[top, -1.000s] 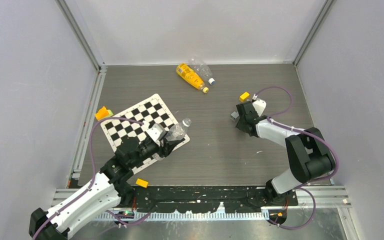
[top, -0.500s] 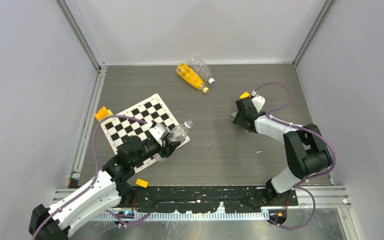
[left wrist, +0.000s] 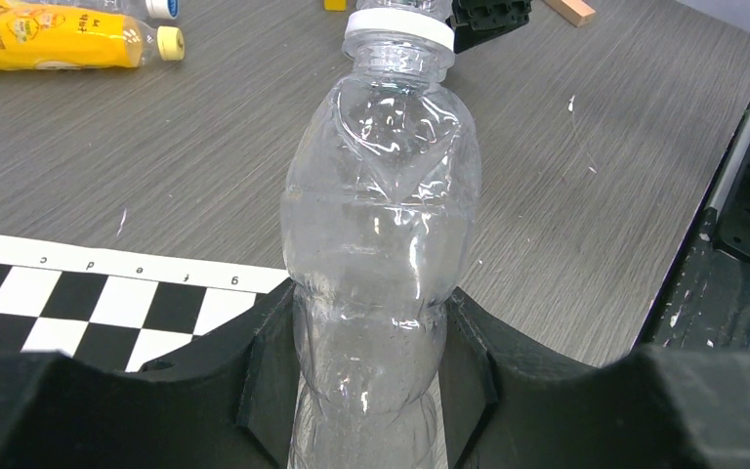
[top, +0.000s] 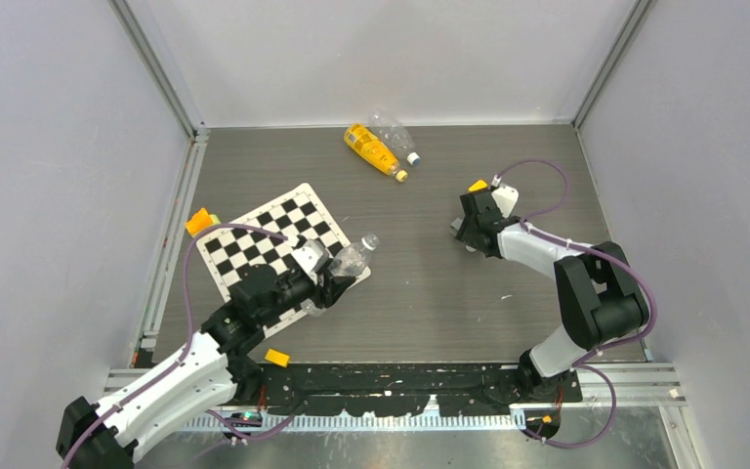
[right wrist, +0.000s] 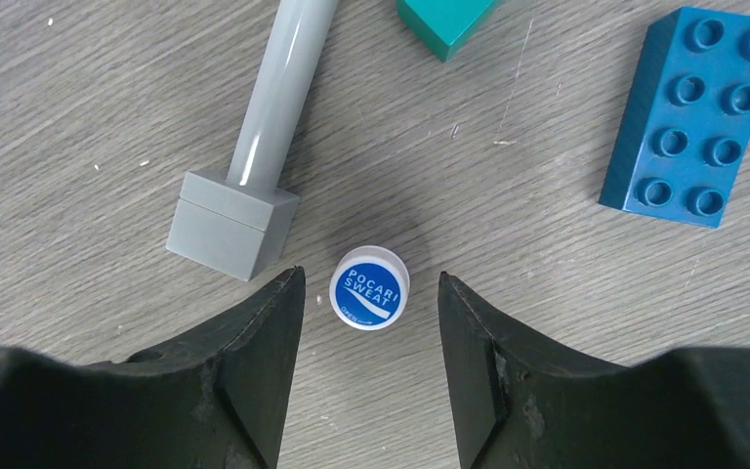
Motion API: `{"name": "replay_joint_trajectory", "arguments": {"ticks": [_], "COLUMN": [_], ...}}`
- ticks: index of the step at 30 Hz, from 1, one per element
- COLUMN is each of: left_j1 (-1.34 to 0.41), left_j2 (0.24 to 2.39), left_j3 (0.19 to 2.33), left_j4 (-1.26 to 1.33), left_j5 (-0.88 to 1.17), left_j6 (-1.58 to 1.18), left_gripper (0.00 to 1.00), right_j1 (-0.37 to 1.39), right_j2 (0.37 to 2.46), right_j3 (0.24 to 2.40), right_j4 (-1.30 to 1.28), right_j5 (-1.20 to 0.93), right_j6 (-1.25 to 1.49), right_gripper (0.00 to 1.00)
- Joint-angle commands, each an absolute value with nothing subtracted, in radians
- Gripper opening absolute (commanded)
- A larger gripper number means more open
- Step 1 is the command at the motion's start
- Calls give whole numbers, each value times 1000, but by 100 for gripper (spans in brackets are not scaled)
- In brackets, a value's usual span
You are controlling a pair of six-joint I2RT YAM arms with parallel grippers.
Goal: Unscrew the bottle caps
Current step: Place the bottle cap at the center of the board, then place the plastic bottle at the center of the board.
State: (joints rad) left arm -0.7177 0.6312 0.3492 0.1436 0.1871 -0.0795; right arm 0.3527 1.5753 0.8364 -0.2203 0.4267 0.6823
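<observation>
**Risk and arm pose, one cap lying loose on the table.**
We judge that the clear crinkled plastic bottle (left wrist: 381,225) may twist or buckle in the left gripper (left wrist: 369,322), clamped on its lower body, when its white round plastic screw cap (left wrist: 399,31) is turned; that arm is raised over the checkerboard mat (top: 264,239). The right gripper (right wrist: 369,278) points down at a slant, fingers apart astride the loose blue-topped round plastic cap (right wrist: 370,289) without touching it, and could nudge the grey plastic rod (right wrist: 273,98) nearby.

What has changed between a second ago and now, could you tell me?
The right gripper spread its fingers, letting go of the bottle cap, which lies on the table between them. The left gripper stayed shut on the clear bottle; the yellow bottle did not move.
</observation>
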Motion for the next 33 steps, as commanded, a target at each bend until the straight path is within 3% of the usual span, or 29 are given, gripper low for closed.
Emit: {"name": "replay_joint_trajectory", "arguments": {"ticks": [1, 6, 11, 18, 24, 33], "left_j1": [-712, -712, -713, -713, -712, -712], "left_j2": [631, 641, 676, 764, 833, 878], "left_j3": [377, 374, 359, 359, 364, 392], "left_j4": [214, 224, 271, 348, 414, 430], "left_j5": [204, 218, 228, 254, 304, 366], "left_j6": [-95, -95, -103, -156, -199, -216], "left_gripper": [7, 7, 7, 14, 16, 16], "right_j1": [342, 341, 341, 367, 509, 753], "right_j2": [1562, 1514, 1330, 1037, 898, 995], "right_j3": [888, 889, 853, 544, 547, 646], "right_j4": [-235, -236, -222, 342, 323, 311], "right_j5": [464, 401, 164, -311, -276, -141], "right_j6": [668, 666, 684, 897, 890, 822], "right_gripper": [59, 59, 59, 61, 63, 65]}}
